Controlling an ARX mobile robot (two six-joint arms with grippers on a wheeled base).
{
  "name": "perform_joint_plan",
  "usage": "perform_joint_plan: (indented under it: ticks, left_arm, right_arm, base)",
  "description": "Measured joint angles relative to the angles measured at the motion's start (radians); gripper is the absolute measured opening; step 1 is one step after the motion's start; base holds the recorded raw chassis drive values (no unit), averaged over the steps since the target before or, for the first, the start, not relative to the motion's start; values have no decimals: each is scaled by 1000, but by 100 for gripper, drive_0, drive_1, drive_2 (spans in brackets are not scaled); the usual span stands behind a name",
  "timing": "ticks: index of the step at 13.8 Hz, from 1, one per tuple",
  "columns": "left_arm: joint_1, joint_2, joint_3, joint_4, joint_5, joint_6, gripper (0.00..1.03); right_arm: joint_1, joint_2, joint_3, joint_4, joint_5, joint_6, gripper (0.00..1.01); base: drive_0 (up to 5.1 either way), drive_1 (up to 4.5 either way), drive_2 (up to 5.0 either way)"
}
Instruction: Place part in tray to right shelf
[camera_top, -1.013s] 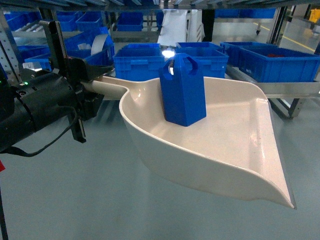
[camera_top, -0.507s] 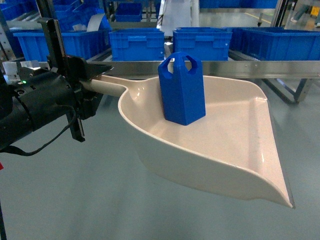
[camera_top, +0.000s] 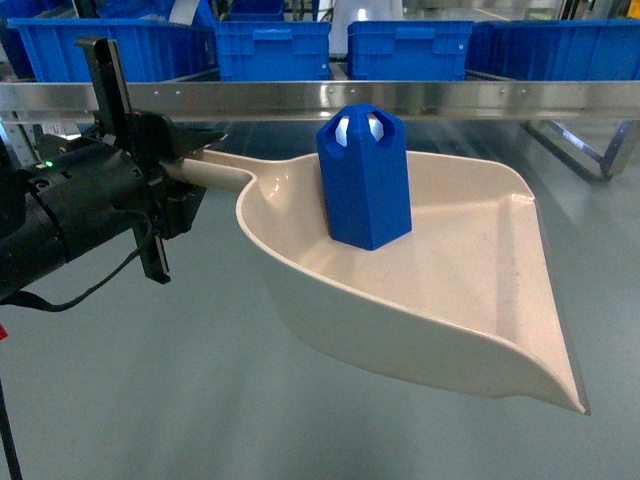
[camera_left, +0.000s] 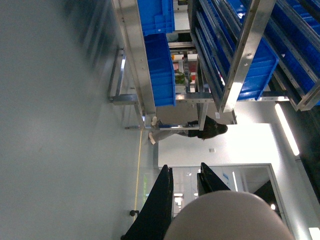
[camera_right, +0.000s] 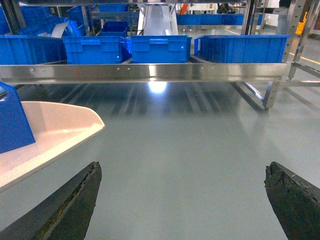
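blue part (camera_top: 366, 178) upright in tray (camera_top: 470, 290), left claw (camera_top: 190, 160) on handle

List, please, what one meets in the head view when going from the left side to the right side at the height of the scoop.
Left gripper on the handle → tray bowl's left wall → part standing upright in the tray → bare tray floor → tray's grey-edged lip at far right.

We see only a left-edge slice of the part (camera_right: 12, 120) in the right wrist view, with the tray (camera_right: 55, 127) cut off too. The left wrist view shows just the handle's blurred end (camera_left: 227, 217). The right pincer's (camera_right: 182, 200) fingers run off the bottom edge.
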Motion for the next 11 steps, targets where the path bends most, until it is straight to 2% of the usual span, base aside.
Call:
perform_joint_plan:
  ticks: [5, 11]
  left_arm:
    - [0, 0, 0, 1, 1, 0, 12]
    - [0, 0, 0, 2, 3, 0, 12]
  right_arm:
    - [0, 0, 0, 1, 0, 0, 98]
    - [0, 0, 0, 2, 0, 0, 98]
  base:
    - [0, 0, 0]
    - [48, 366, -397]
